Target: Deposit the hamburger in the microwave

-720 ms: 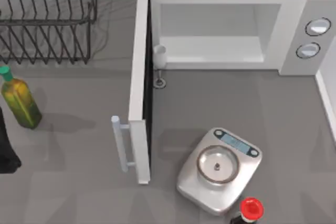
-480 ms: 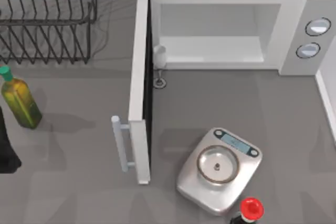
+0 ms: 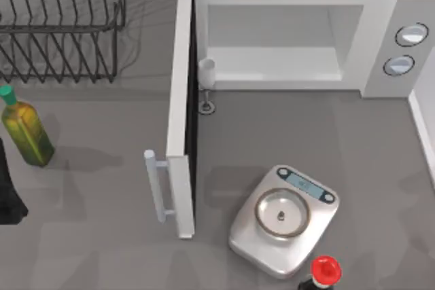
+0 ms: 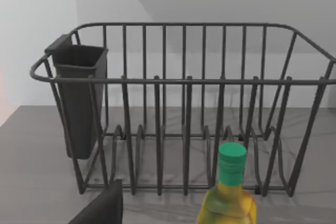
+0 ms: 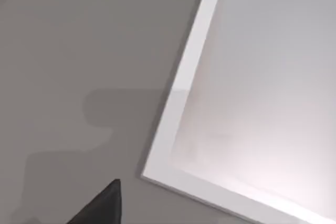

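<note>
The hamburger is out of view. The white microwave (image 3: 377, 39) stands at the back right of the table. Its door (image 3: 180, 100) is swung wide open toward the front, bar handle (image 3: 155, 185) facing left, and the light interior (image 3: 279, 39) holds nothing. A dark part of my left arm (image 3: 8, 188) sits at the table's left edge. A dark bit of my left gripper (image 4: 102, 205) faces the dish rack. A dark bit of my right gripper (image 5: 100, 205) hangs over grey table beside a white-edged pale surface (image 5: 252, 87).
A silver kitchen scale (image 3: 284, 219) sits front right, with a red-capped dark bottle (image 3: 324, 271) just in front of it. A small glass (image 3: 206, 73) stands by the door hinge. A green-capped yellow bottle (image 3: 24, 130) (image 4: 228, 192) and a black wire dish rack (image 3: 61, 25) (image 4: 184, 103) occupy the left.
</note>
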